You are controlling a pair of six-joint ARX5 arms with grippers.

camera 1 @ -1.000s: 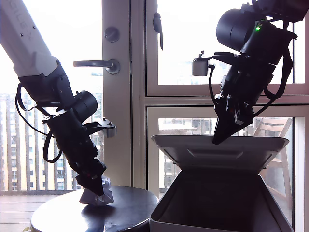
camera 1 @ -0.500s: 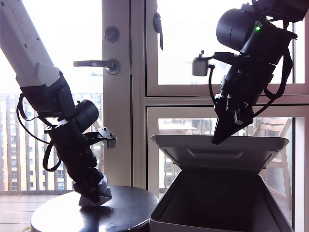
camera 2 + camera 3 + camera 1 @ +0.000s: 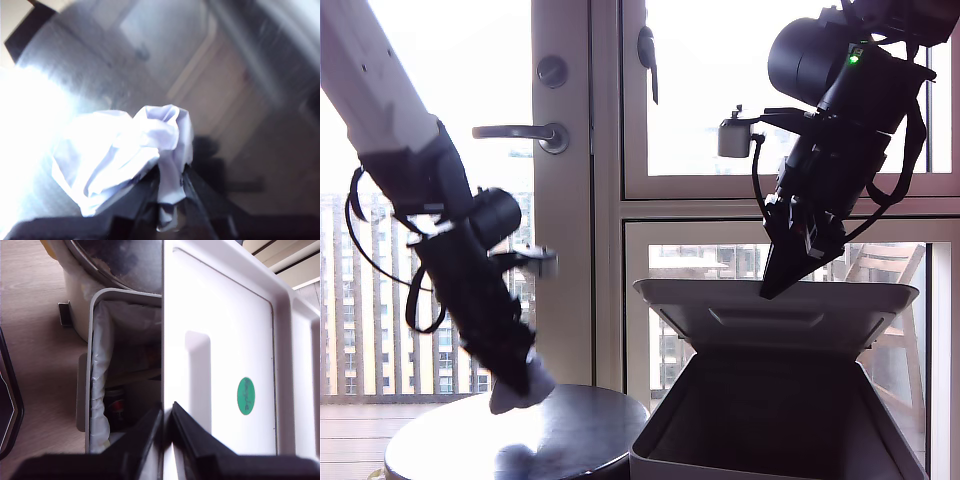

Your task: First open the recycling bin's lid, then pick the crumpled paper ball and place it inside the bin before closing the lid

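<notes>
At the exterior view's left, over the round surface (image 3: pixel 570 440): my first end effector (image 3: pixel 523 383), pinched on the ball (image 3: pixel 510 398). Motion blur there, so hard to say whether the ball touches the surface or hangs just clear of it. In the first wrist view, my first end effector (image 3: pixel 170 186) nips one folded edge of the ball (image 3: pixel 125 155), with most of the wad bulging out to one side of the jaws.

Likely very light, soft and springy; crushes rather than breaks, not slippery. An edge pinch probably holds, but a loose fold could tear or slide out on a fast swing. Better hold: across the thick middle of the wad.

Further to the exterior view's right: the bin (image 3: pixel 660 462), open, dark inside, just beside the surface. Above it, the lid (image 3: pixel 790 315), raised and tilted back. My second end effector (image 3: pixel 775 285) clamps the lid's front rim, jaws narrow; the second wrist view shows the same, my second end effector (image 3: pixel 166 415) closed on the lid (image 3: pixel 225 340) edge, bin (image 3: pixel 92 365) wall below.
</notes>
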